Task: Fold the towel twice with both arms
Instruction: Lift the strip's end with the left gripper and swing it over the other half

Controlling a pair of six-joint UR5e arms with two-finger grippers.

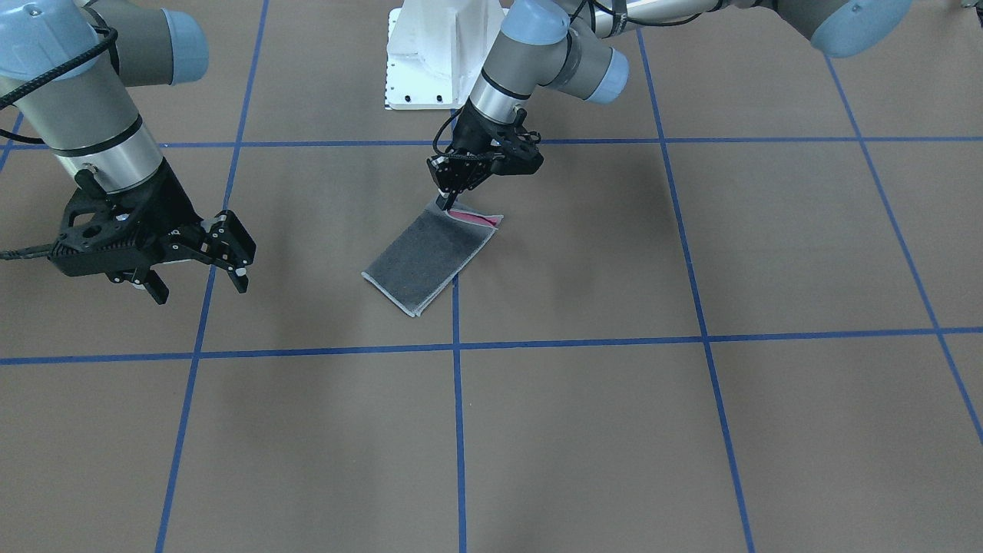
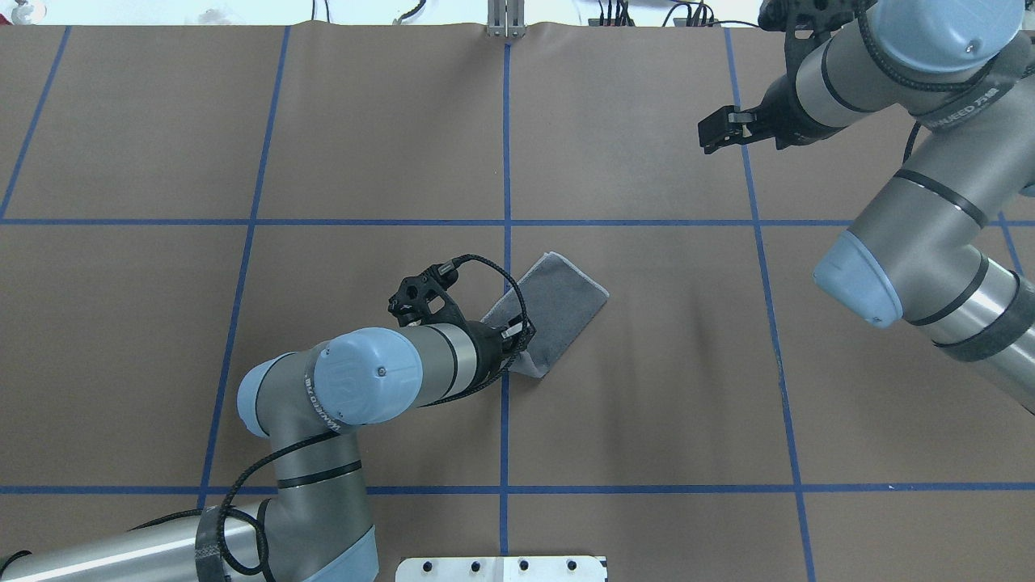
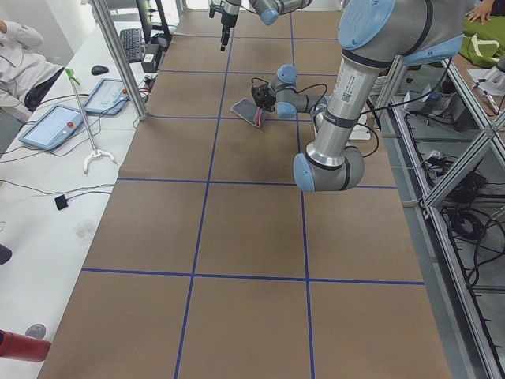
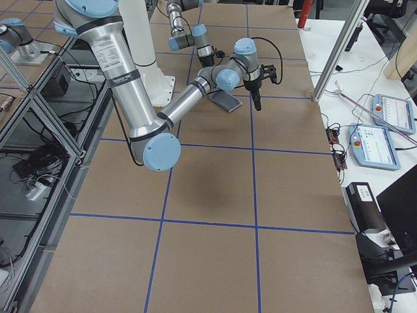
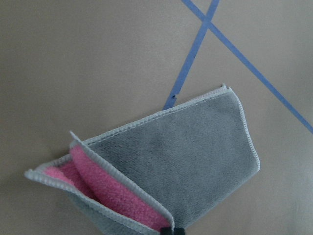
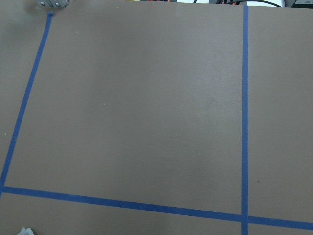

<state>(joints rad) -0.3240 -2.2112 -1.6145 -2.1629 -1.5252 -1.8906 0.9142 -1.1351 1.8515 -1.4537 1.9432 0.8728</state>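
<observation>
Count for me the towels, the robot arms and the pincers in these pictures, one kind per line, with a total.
Towels: 1, the towel, folded, grey face up.
Robot arms: 2, the left arm and the right arm.
Pincers: 2, the left pincer shut on a towel corner, the right pincer open.
Total: 5.

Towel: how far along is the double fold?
Done: the first fold. The towel lies as a grey rectangle, with pink showing only at the raised end. In hand: the left gripper pinches its robot-side corner, apparently to start the second fold. Left: that second fold. The right gripper hovers open, well off the towel.
</observation>
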